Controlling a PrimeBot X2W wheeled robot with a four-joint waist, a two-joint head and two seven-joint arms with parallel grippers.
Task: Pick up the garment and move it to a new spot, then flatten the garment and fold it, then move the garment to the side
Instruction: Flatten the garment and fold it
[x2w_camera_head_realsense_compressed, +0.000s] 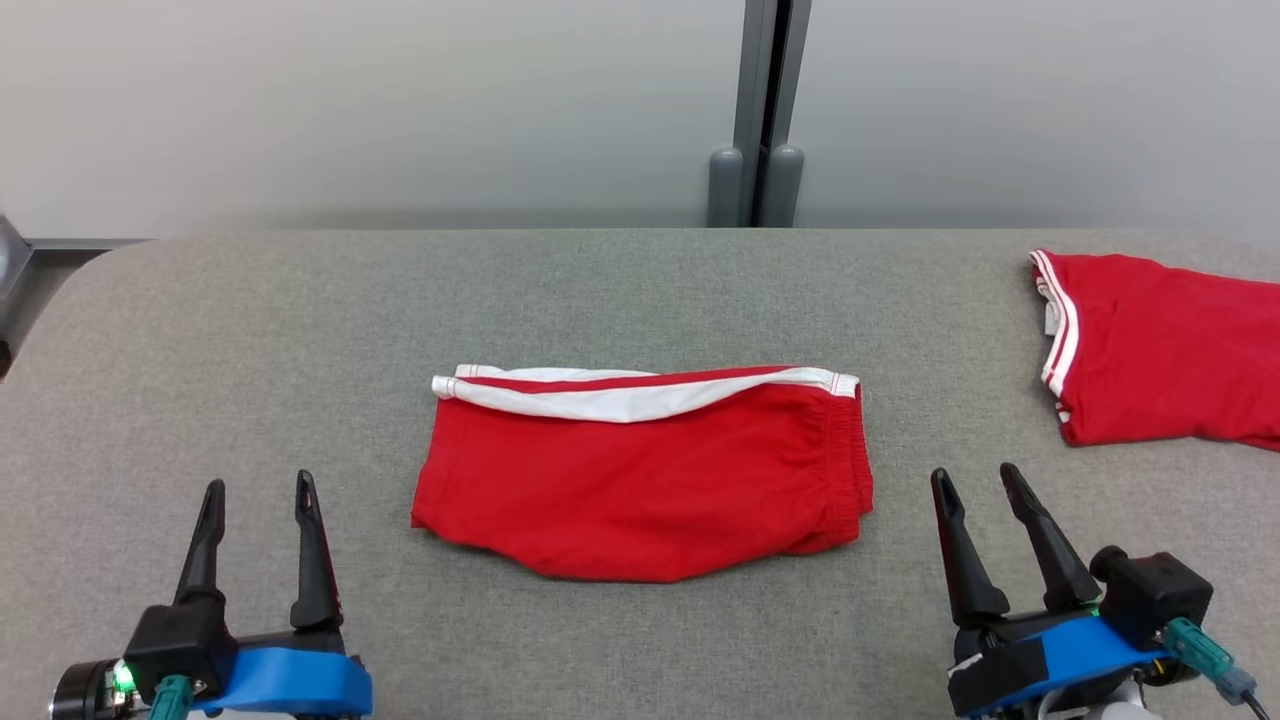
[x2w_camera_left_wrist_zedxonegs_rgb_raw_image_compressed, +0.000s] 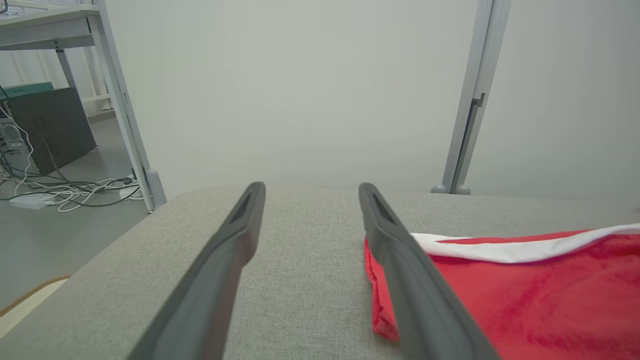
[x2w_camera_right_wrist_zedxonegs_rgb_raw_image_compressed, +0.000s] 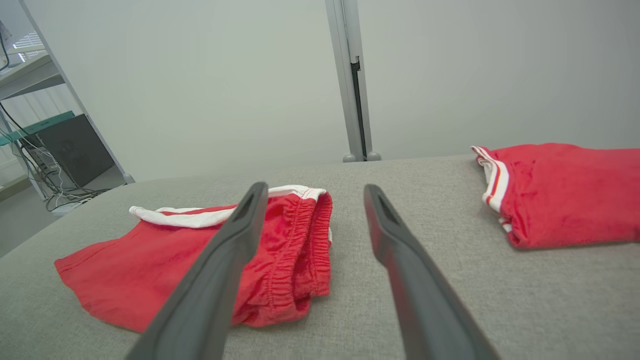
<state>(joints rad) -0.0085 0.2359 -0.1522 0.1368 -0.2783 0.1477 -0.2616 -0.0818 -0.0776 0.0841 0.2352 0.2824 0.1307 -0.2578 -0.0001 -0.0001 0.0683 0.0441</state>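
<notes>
The garment (x2w_camera_head_realsense_compressed: 640, 475) is a pair of red shorts with a white stripe, folded in half and lying flat in the middle of the grey table (x2w_camera_head_realsense_compressed: 640, 290). Its elastic waistband is at the right end. My left gripper (x2w_camera_head_realsense_compressed: 258, 492) stands open at the lower left, apart from the shorts, with nothing between its fingers. My right gripper (x2w_camera_head_realsense_compressed: 975, 477) stands open at the lower right, just clear of the waistband. The left wrist view has the shorts (x2w_camera_left_wrist_zedxonegs_rgb_raw_image_compressed: 525, 290) to the right of the open left gripper (x2w_camera_left_wrist_zedxonegs_rgb_raw_image_compressed: 310, 190). In the right wrist view the shorts (x2w_camera_right_wrist_zedxonegs_rgb_raw_image_compressed: 165, 260) lie left of the open right gripper (x2w_camera_right_wrist_zedxonegs_rgb_raw_image_compressed: 312, 190).
A second red garment with white trim (x2w_camera_head_realsense_compressed: 1160, 350) lies folded at the table's right edge (x2w_camera_right_wrist_zedxonegs_rgb_raw_image_compressed: 570, 192). A grey post (x2w_camera_head_realsense_compressed: 762, 110) stands behind the table against a pale wall. Beyond the table's left end are a metal shelf frame (x2w_camera_left_wrist_zedxonegs_rgb_raw_image_compressed: 120, 100) and cables on the floor (x2w_camera_left_wrist_zedxonegs_rgb_raw_image_compressed: 70, 192).
</notes>
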